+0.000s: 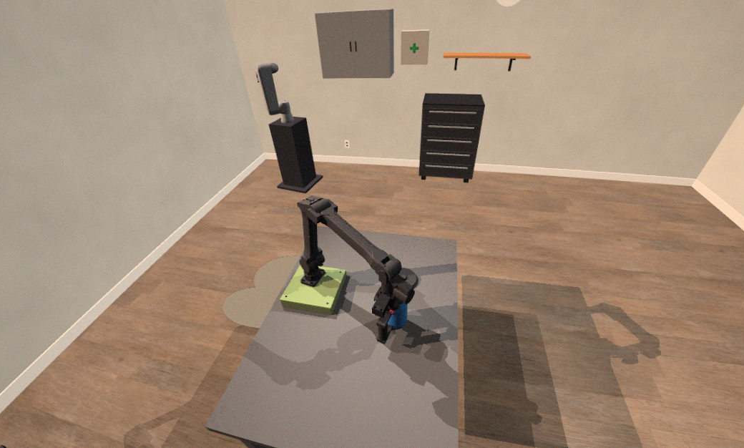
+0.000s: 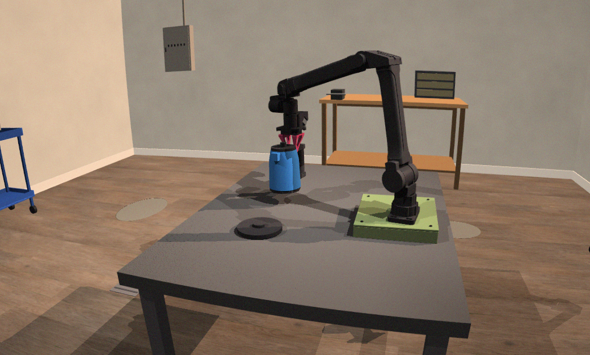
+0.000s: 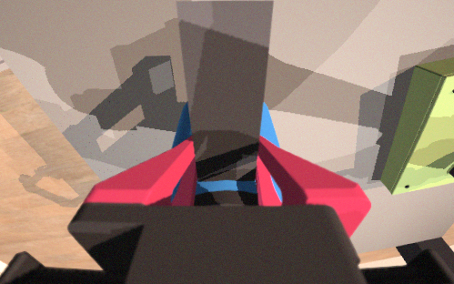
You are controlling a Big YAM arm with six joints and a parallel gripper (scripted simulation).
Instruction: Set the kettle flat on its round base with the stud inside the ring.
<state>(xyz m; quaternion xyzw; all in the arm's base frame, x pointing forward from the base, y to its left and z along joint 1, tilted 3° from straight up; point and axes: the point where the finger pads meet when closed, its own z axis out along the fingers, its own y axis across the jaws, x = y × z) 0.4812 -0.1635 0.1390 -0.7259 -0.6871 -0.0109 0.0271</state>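
1. Nearest the front edge of the tabletop (image 2: 288, 282): bare dark surface.
2. Farther in: round base (image 2: 258, 228), stud up, well apart from the green base plate (image 2: 425, 229).
3. Beyond: blue kettle (image 2: 283, 169), upright near the far left edge.
4. Above it: tool (image 2: 291, 140), clenched on the kettle's dark handle (image 3: 229, 91).
5. Behind: wooden shelf table (image 2: 438, 103), grey wall.

Only a green cross beside the wall cabinet (image 1: 414, 47)
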